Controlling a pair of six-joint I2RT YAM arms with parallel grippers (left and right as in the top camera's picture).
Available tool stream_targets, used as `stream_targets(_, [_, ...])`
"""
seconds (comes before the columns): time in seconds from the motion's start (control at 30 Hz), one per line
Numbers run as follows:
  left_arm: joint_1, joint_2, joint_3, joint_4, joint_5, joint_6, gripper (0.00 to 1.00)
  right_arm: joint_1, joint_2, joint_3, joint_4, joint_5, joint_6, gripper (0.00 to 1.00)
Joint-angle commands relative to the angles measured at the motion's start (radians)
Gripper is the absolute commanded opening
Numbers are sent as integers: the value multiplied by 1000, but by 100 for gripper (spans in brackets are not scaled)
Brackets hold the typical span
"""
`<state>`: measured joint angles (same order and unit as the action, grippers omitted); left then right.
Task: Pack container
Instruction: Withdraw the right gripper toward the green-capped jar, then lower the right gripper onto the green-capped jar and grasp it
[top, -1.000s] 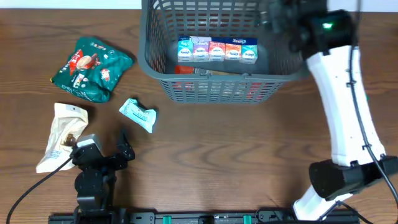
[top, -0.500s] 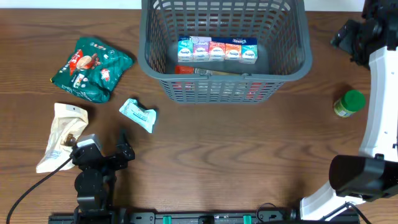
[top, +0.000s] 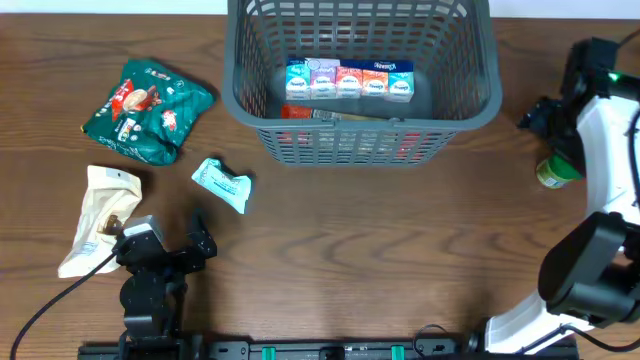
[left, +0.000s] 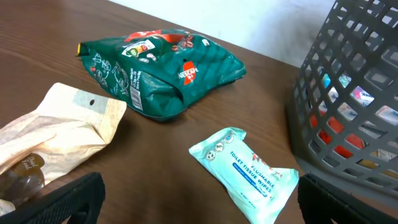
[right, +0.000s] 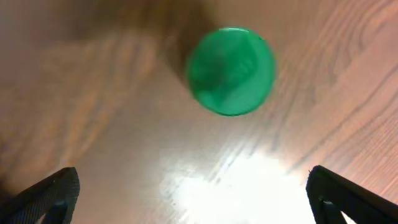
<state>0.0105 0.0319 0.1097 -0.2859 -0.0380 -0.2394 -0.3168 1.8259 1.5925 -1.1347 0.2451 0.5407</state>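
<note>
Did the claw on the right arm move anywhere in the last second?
Yes. The right claw moved rightward off the basket and now hangs over the green-lidded jar.

You've got a brown wooden table (top: 400, 250) with the grey container (top: 360, 145) sitting at its far edge. Out left lies a green snack bag (top: 148, 110), with a beige pouch (top: 100, 215) toward the front edge and a pale wipes packet (top: 222, 184) just beside them. A green-capped jar (top: 553, 172) stands right of the container.
</note>
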Motion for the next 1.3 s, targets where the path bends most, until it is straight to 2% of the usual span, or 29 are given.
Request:
stream_targets(0.0, [3,-1,-16,-21,-19,-5,99,-81,-6,-11,-4,-71,-54,99])
stream_targets(0.3, [3,-1,-16,-21,-19,-5,98,-177,-6,-12,-2,-79,-189,99])
stream_targets(0.47, [3,-1,-16,-21,-19,-5,99,-192,-6,-45,67,-175,-275,99])
stream_targets(0.87, [3,-1,-16,-21,-19,-5,99,-192,2,-90,179,-175,-283,99])
stream_targets(1.27, [3,-1,-16,-21,-19,-5,99,-193,118,-90,191,-182,-272,99])
